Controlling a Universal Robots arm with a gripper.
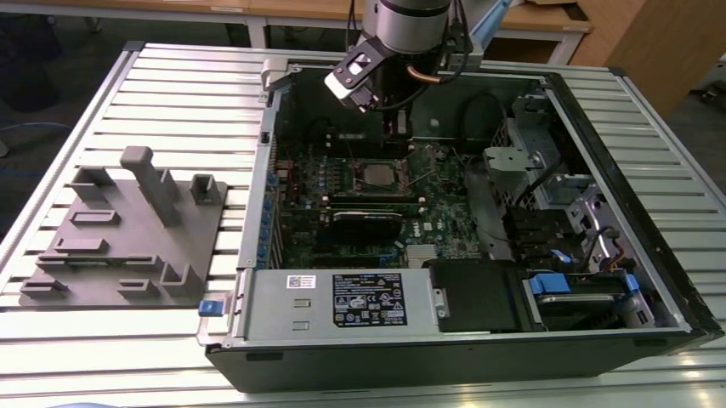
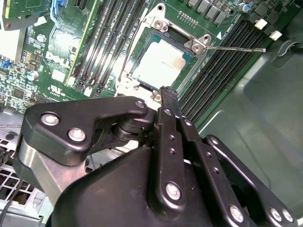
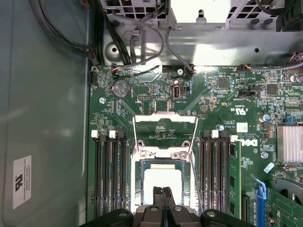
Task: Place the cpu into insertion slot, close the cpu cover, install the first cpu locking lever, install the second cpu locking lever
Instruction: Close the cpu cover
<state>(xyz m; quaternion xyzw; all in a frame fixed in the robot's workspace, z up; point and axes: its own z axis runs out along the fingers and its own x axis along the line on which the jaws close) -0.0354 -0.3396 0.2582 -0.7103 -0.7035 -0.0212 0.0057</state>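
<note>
Exterior view: the tool [image 1: 397,123] hangs above the cpu [image 1: 375,174] inside a computer case [image 1: 454,365]. Second wrist view: fingers [image 2: 168,118] clenched (nothing between them), cpu seated in the insertion slot [image 2: 176,37]. First wrist view: the cpu cover [image 3: 163,155] stands open beyond it.

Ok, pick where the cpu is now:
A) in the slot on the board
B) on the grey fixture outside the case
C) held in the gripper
A: in the first wrist view the cpu lies flat in the slot on the board, and the gripper in front of it is shut with nothing between its fingers.
</note>
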